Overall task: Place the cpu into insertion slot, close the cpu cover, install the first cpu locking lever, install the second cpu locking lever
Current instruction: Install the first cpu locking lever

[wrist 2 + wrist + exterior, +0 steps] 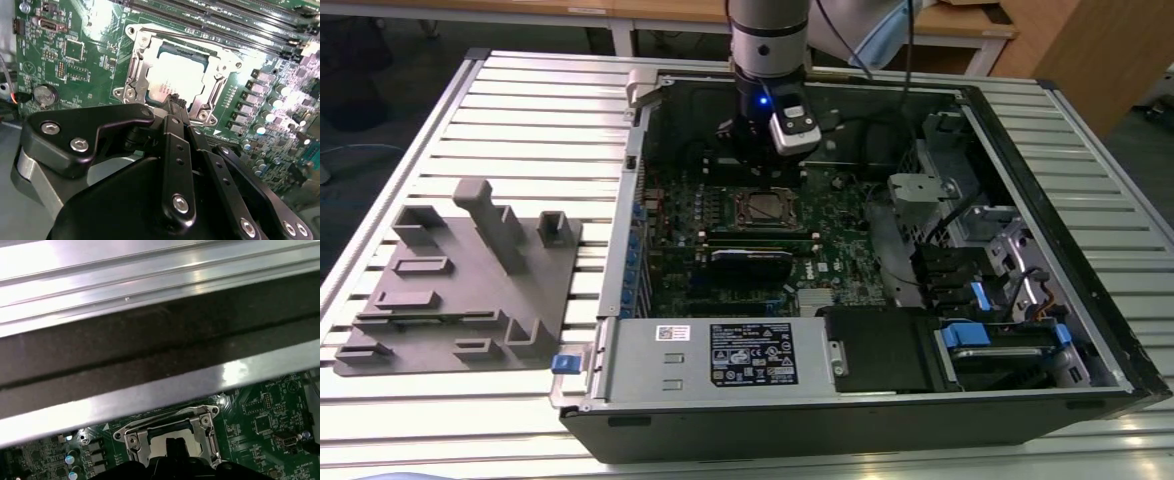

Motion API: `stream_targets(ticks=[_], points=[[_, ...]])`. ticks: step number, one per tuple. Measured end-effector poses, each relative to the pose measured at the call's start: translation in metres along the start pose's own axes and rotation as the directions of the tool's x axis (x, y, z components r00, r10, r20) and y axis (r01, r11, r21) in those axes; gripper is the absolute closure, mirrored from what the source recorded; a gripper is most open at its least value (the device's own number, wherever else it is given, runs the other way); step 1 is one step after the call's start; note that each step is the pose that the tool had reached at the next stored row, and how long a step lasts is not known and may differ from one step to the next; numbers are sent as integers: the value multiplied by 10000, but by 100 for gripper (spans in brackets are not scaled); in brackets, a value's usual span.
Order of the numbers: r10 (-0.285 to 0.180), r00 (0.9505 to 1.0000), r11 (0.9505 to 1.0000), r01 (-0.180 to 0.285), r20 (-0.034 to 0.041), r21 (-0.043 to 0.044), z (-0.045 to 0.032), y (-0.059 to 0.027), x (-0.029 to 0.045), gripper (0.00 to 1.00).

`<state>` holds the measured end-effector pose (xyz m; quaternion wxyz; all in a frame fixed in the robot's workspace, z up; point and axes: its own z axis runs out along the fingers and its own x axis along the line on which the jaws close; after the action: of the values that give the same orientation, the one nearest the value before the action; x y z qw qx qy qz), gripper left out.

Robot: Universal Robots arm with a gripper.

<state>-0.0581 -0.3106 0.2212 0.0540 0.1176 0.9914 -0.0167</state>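
Claw narrowed to a near-touching tip, gripping nothing visible, poised just above the near edge of the cpu, which sits flat in the insertion slot on the green motherboard. Cpu cover framing the chip, seemingly down around it. In the exterior view, claw hanging inside the open computer case, just beyond the slot. Free room directly over the socket; memory slots flanking one side, case wall close by on another.
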Motion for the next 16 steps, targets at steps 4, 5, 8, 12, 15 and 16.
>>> stream_targets(ticks=[4, 5, 8, 12, 15, 16], points=[[-385, 9993, 9992, 385, 9, -48, 2, 0, -1, 89], [-440, 9990, 9990, 440, 10, -54, 2, 1, -1, 89], [-469, 9989, 9989, 469, 11, -58, 2, 0, -1, 89], [-470, 9989, 9989, 470, 10, -56, -4, 0, -2, 89], [-469, 9989, 9989, 469, 10, -57, -28, -1, -4, 89], [-470, 9989, 9989, 470, 10, -57, -34, -1, -5, 89]])
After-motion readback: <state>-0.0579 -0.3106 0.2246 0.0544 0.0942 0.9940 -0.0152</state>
